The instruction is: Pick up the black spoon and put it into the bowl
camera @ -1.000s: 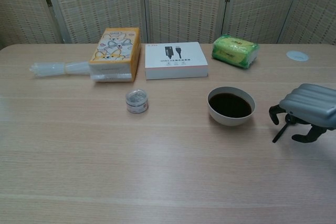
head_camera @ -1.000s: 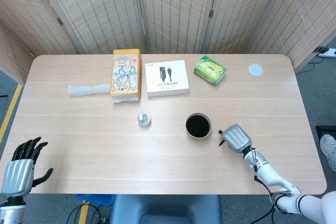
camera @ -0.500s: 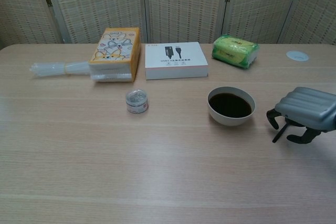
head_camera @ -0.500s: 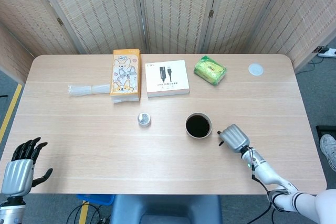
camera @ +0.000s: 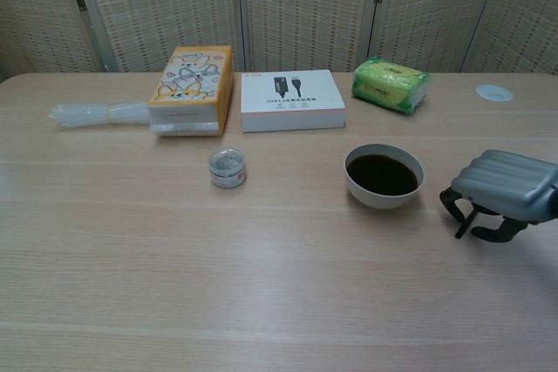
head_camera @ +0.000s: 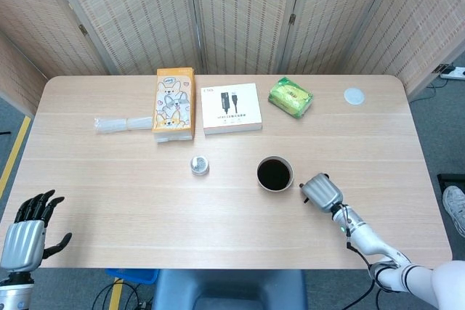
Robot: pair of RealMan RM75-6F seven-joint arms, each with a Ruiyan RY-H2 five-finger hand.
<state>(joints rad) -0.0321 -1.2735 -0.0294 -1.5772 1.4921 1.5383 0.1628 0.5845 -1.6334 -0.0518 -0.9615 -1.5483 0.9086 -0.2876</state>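
Note:
The white bowl [head_camera: 290, 181] [camera: 384, 201], filled with dark liquid, stands right of the table's middle. Just right of it my right hand [head_camera: 322, 192] [camera: 506, 194] sits low over the table, palm down. Its dark fingers curl around the black spoon [camera: 462, 226]. Only a short stretch of the thin handle shows below the fingers, slanting down to touch the tabletop; the rest is hidden under the hand. My left hand [head_camera: 26, 240] hangs off the table's near left corner, fingers apart and holding nothing.
A small round tin [head_camera: 198, 165] lies left of the bowl. Along the back are a clear plastic packet [head_camera: 118, 123], an orange cartoon box [head_camera: 174, 103], a white cable box [head_camera: 231, 107], a green packet [head_camera: 290, 97] and a white disc [head_camera: 354, 96].
My right hand has sunk lower and shifted slightly toward the bowl, its fingers closing in around the spoon handle. The left hand and everything else stay put.

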